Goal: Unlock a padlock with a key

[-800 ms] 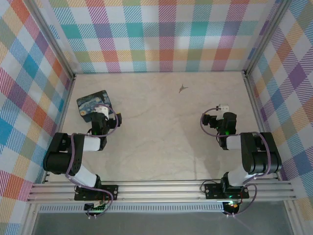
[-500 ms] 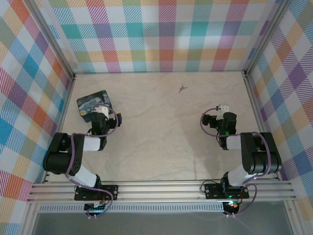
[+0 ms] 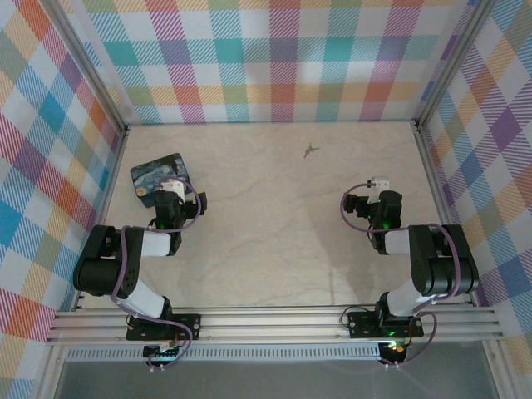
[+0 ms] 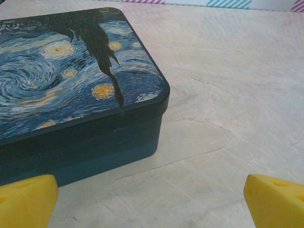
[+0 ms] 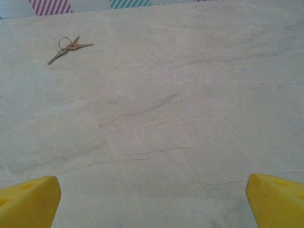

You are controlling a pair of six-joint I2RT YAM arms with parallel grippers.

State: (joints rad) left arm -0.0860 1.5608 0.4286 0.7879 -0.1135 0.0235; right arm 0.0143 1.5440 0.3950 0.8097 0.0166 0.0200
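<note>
- Left gripper (image 4: 151, 204) — jaws spread wide with nothing between them. I can see its yellow fingertips (image 4: 26, 202) poking in at the two bottom corners of the left wrist view.
- A tin box sits flat on the table (image 4: 228, 95) and takes up the upper left of that view. It's a chunky dark-blue block with a swirly starry print on top, one rounded corner pointing toward the middle of the frame.
- From the top camera, the tin box lies at the left of the frame, close to the plaid wall (image 3: 50, 166). The left gripper is just below it (touching or not, I can't tell from up there).
- Right gripper (image 5: 152, 202) — wide open too and holding nothing, with its yellow tips at the bottom corners over bare table.
- The key (image 5: 69, 47) lies in the upper left of the right wrist view, well apart from the fingers (it looks like two keys on one small ring).
- In the top view the key is a tiny dark speck in the upper middle, well apart from the tin box and from both grippers.
</note>
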